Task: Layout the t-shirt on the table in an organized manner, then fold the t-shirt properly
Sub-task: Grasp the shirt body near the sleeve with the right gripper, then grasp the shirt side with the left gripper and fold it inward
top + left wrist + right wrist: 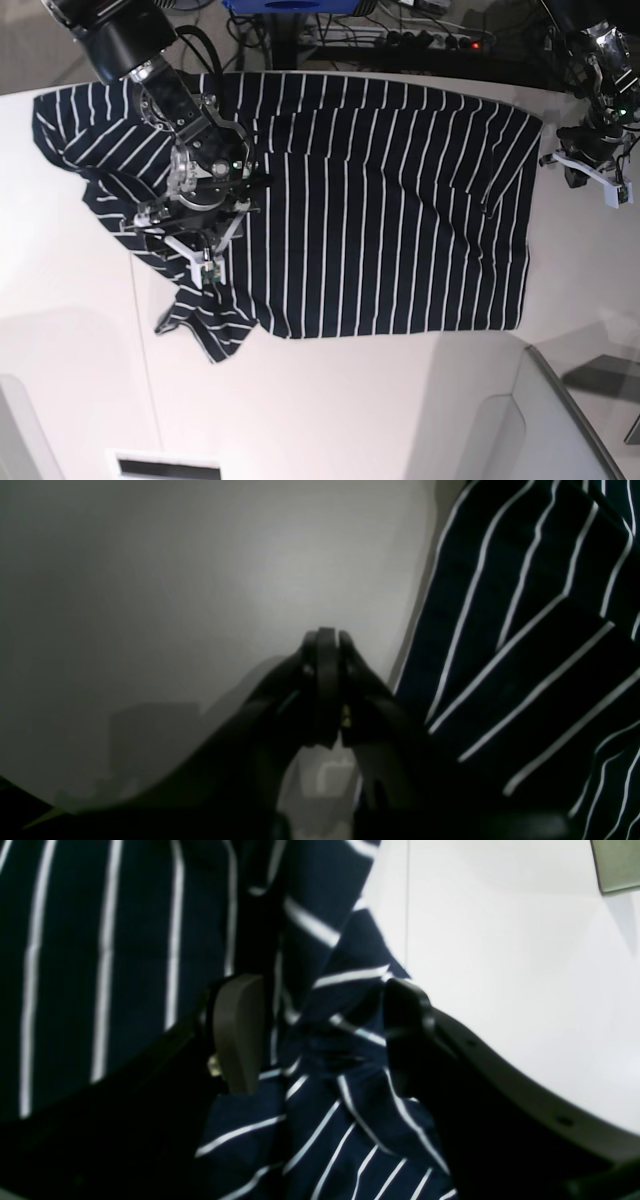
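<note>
two arms over one white desk (330, 410). the t-shirt (380, 210) lies spread across the far half of the desk in the base view, dark navy with thin white stripes, body mostly flat. its hem side ends near the base view's right, just short of the left tool. the collar and sleeve end, at the base view's left, is bunched and wrinkled; one sleeve sticks out toward the near edge at lower left, the other spreads toward the far left corner.

right tool (190, 235): down on the rumpled cloth at the shirt's left part in the base view. right wrist view: the two fingers (237, 1032) stand apart with a puckered ridge of striped cloth (325, 1040) rising between them. cloth reaches both inner faces, but whether the fingers press it or only straddle it i cannot tell. bare desk (500, 965) with a thin dark seam line (407, 900) shows beside the cloth in that view.

left tool (327, 640): fingers clenched together, tips touching, nothing between them. left wrist view has it over bare desk (200, 580), with the shirt's striped edge (525, 630) just beside it, not touching. base view puts this tool (590, 165) off the shirt's right edge, near the far right side of the desk.

cables and a lit power strip (440, 40) sit beyond the far edge of the desk.
</note>
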`<action>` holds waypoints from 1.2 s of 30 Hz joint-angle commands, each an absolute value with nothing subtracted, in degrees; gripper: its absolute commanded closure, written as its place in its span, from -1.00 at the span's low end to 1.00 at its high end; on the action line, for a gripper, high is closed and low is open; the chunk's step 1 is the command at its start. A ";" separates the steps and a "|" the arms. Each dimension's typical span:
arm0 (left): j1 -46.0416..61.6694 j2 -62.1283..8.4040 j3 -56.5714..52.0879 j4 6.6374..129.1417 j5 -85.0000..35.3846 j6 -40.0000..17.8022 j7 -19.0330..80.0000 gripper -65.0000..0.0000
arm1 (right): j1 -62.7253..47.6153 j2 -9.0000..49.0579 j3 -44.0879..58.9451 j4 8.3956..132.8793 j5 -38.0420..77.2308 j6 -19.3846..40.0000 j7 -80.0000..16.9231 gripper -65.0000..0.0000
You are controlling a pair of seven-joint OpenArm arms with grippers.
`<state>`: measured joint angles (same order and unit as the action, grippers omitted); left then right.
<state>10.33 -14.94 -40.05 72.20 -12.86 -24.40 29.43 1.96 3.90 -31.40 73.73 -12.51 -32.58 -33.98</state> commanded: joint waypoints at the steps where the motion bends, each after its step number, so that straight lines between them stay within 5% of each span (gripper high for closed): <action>1: 9.98 -16.04 -40.40 73.10 -13.32 -24.48 28.35 1.00 | 3.12 3.74 -31.34 74.15 -13.76 -33.27 -32.84 -0.07; 5: 9.98 -16.04 -40.40 73.10 -13.32 -24.48 28.35 1.00 | 3.56 3.82 -31.34 73.63 -13.76 -33.27 -32.84 0.00; 14: 9.89 -16.04 -40.40 73.10 -13.41 -24.48 28.35 1.00 | 3.91 3.82 -30.73 73.54 -13.76 -33.27 -33.19 0.97; 24: 6.55 -17.36 -40.31 72.84 -12.88 -24.48 28.79 1.00 | 3.12 4.26 -30.73 76.97 -13.76 -33.27 -33.27 1.00; 29: -1.10 -22.99 -33.63 63.08 -12.88 -24.48 28.79 1.00 | 2.95 4.26 -30.73 78.29 -13.76 -33.27 -33.27 1.00; 33: -10.15 -26.07 -28.09 51.38 -13.41 -24.48 28.44 0.22 | 3.03 4.26 -30.73 78.29 -13.76 -33.19 -33.27 1.00; 36: -15.60 -26.77 -25.27 44.97 -13.14 -24.48 28.26 -0.13 | 2.95 4.26 -30.81 78.29 -13.76 -33.19 -35.12 1.00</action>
<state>-14.59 -25.28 -24.97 43.83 -12.69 -24.40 29.43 2.04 4.40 -30.98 77.28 -12.51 -32.58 -36.40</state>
